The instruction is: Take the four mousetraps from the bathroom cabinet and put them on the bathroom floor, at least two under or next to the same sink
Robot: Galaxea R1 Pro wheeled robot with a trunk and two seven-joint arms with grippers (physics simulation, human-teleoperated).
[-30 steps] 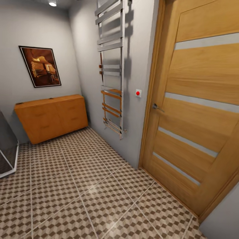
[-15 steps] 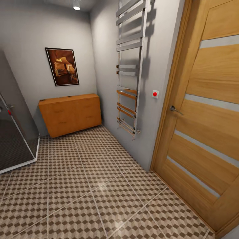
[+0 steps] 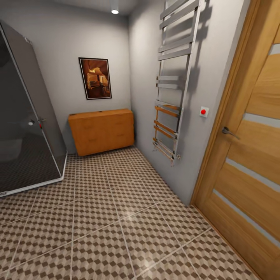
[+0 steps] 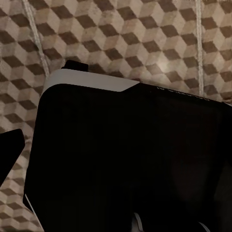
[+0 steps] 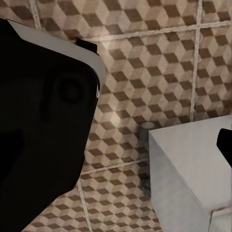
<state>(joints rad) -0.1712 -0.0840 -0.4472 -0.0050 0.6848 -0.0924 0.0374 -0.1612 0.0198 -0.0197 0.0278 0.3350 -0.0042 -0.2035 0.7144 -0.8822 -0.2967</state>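
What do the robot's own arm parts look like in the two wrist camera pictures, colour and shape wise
In the left wrist view, a large matte black body with a pale grey rounded upper edge sits over the cube-patterned floor. The right wrist view shows a similar black rounded casing with a thin white rim. No cables or markings are discernible, and the fingers cannot be made out clearly.

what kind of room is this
Most likely a bathroom: a glass shower enclosure stands at the left, a chrome ladder-style towel rail hangs on the right wall, and cube-patterned floor tiles run to a low orange-brown cabinet at the far wall.
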